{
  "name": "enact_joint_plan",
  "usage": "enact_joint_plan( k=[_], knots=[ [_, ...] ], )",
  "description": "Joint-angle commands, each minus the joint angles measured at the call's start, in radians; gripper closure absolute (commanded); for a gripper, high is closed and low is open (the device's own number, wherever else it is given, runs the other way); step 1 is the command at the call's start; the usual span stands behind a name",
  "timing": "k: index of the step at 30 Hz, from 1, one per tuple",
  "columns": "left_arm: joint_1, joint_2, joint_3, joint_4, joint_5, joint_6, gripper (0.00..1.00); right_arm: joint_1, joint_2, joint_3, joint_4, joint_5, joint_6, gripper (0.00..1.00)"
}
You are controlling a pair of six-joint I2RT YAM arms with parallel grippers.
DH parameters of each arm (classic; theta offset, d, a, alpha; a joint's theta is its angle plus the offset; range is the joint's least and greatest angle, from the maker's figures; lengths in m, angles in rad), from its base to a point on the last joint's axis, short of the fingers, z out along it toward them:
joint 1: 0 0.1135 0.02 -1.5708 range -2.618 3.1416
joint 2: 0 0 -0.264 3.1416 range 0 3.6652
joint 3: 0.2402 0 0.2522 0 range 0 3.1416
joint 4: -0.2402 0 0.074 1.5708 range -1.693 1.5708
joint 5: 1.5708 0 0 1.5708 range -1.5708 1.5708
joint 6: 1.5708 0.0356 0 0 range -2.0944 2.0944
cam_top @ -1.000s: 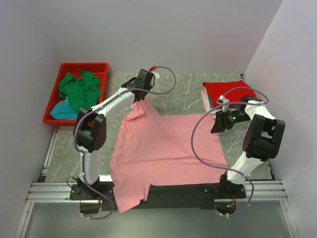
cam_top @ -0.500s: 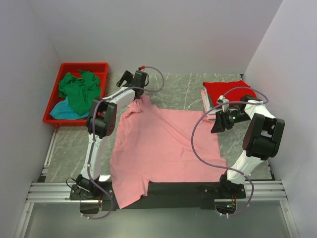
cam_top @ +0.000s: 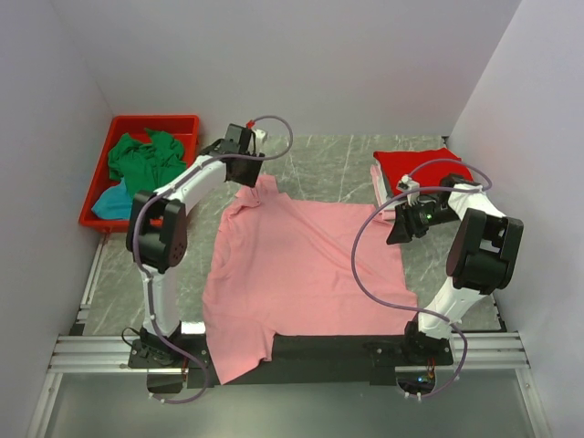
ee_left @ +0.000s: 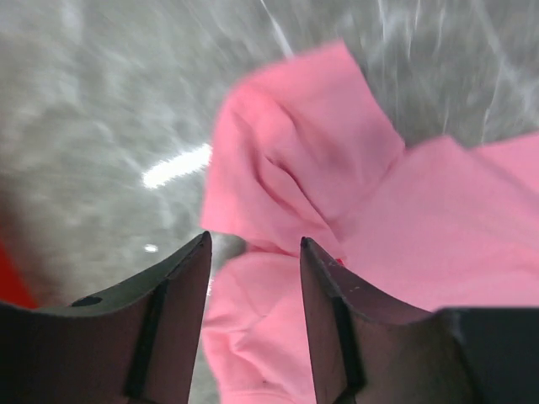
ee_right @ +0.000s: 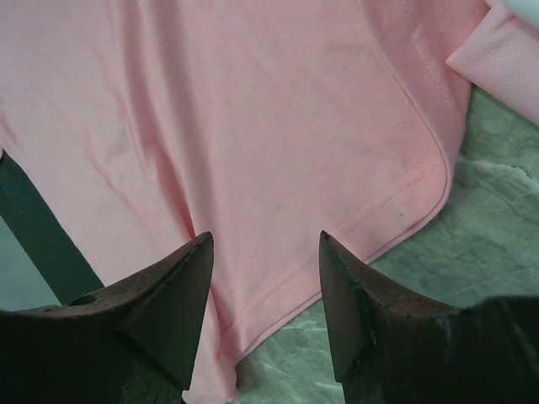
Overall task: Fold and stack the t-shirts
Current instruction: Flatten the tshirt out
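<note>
Status: salmon shirt lies spread, roughly flat, mid-tabletop. No fold made in it as far as can be seen. Its near-left part hangs off the tabletop edge over the dark rail.

Far-left sleeve of the salmon shirt is bunched and creased, not smoothed out.

Left tool: over that sleeve, fingers apart, nothing between them. No contact with the cloth that I can confirm.

Right tool: over the salmon shirt's right hem corner, fingers apart, empty, cloth below it.

Done, judging by the layout: red shirt sits folded on a whitish and a pale pink shirt, just beyond the salmon shirt's far-right corner. So at least three look stacked.

Left to do: fold the salmon shirt and add it to the stack, then the green shirt and teal shirt, both crumpled in the bin well off the salmon shirt's far-left side. Estimate about halfway.

Unclear:
- Left wrist view is motion-blurred, so the height of the tool over the sleeve is not readable.
- Neck label not made out.
- The stack may hold more under the red shirt; cannot tell.
- The teal shirt is mostly covered by the green one, and anything beneath them is hidden.
</note>
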Motion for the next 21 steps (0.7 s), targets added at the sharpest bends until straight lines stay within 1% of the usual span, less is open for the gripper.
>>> enact_joint_plan(
  k=[1, 5, 8, 9, 11, 12, 13, 15, 17, 18, 20, 21],
  knots=[
    [0.006, 0.081, 0.03, -0.117, 0.154, -0.022, 0.49, 0.007, -0.022, -0.012, 0.02, -0.034, 0.003, 0.4],
    [0.006, 0.116, 0.021, -0.108, 0.162, -0.039, 0.51, 0.007, -0.02, -0.023, 0.02, -0.032, -0.002, 0.4],
    [0.008, 0.122, 0.018, -0.108, 0.162, -0.051, 0.55, 0.008, -0.02, -0.02, 0.015, -0.031, -0.003, 0.4],
    [0.008, 0.124, 0.017, -0.109, 0.156, -0.058, 0.63, 0.007, -0.02, -0.018, 0.014, -0.031, -0.005, 0.4],
    [0.011, 0.121, 0.011, -0.112, 0.139, -0.07, 0.74, 0.008, -0.02, -0.012, 0.008, -0.035, -0.005, 0.4],
    [0.014, 0.116, 0.009, -0.117, 0.131, -0.085, 0.93, 0.008, -0.022, -0.011, 0.006, -0.037, -0.005, 0.4],
    [0.022, 0.109, -0.002, -0.114, 0.119, -0.096, 0.99, 0.007, -0.02, -0.009, 0.002, -0.037, -0.006, 0.4],
    [0.037, 0.067, -0.031, -0.088, 0.117, -0.137, 0.99, 0.008, -0.022, -0.009, 0.001, -0.043, -0.006, 0.4],
    [0.074, 0.009, -0.08, -0.045, 0.142, -0.177, 0.99, 0.007, -0.025, -0.011, 0.0, -0.044, -0.011, 0.4],
    [0.112, -0.011, -0.098, -0.028, 0.153, -0.226, 0.99, 0.008, -0.028, -0.012, -0.002, -0.041, -0.012, 0.4],
    [0.159, -0.078, -0.156, 0.039, 0.223, -0.274, 0.99, 0.008, -0.033, -0.02, 0.003, -0.04, -0.015, 0.4],
    [0.219, -0.098, -0.19, 0.063, 0.272, -0.324, 0.89, 0.01, -0.031, -0.02, 0.005, -0.037, -0.017, 0.4]
  ],
)
